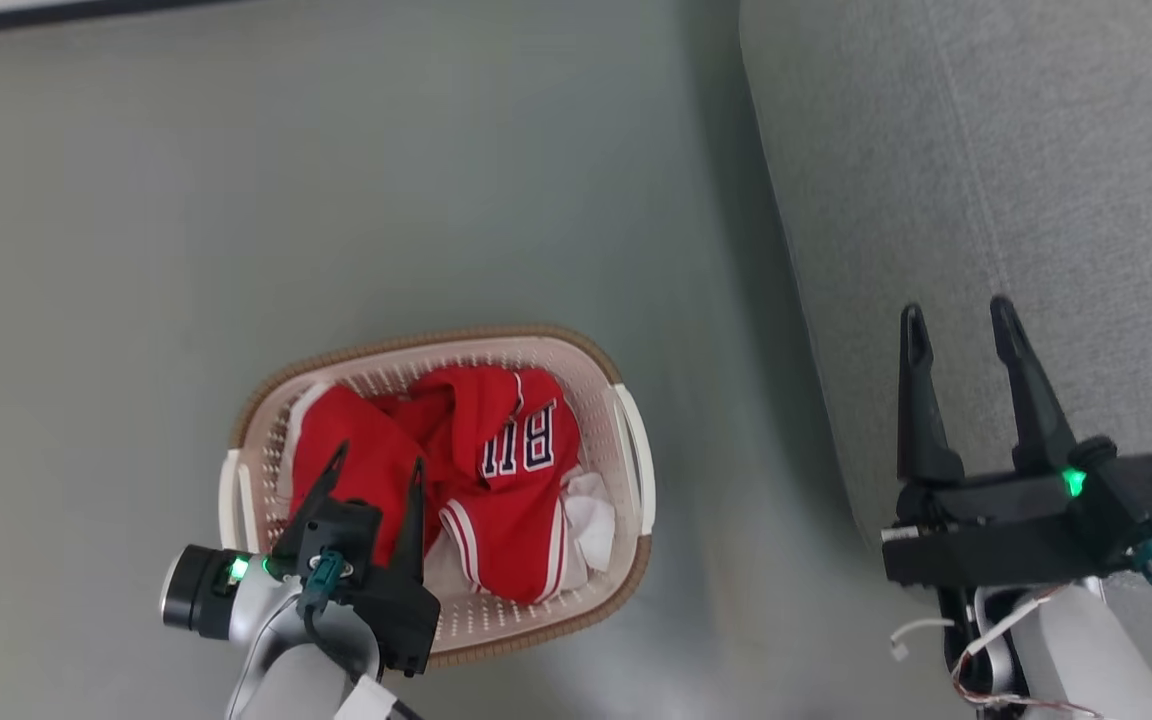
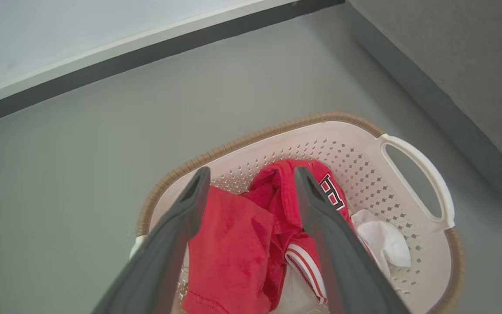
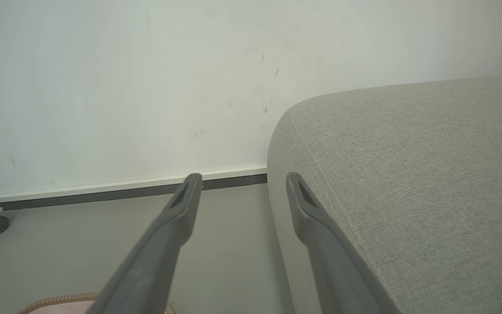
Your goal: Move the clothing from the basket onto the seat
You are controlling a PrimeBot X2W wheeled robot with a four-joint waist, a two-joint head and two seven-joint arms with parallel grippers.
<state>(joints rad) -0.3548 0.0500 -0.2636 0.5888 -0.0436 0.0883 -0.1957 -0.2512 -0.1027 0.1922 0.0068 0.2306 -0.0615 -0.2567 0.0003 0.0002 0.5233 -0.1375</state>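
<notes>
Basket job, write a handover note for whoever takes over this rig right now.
Left gripper: open, empty, poised over the red clothing in the basket.
Right gripper: open, empty, over the seat's near edge.
Clothing: both red garments lie in the basket, on the floor beside the seat.
Done: nothing on the seat yet.
Left to do: grasp each garment and lay it on the seat.

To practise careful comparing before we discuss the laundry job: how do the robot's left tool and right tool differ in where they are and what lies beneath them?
1. The left tool is over the basket; the right tool is over the edge of the sofa.
2. Red clothing lies under the left tool; bare sofa fabric lies under the right tool.
Shared: both tools are open and hold nothing.
</notes>
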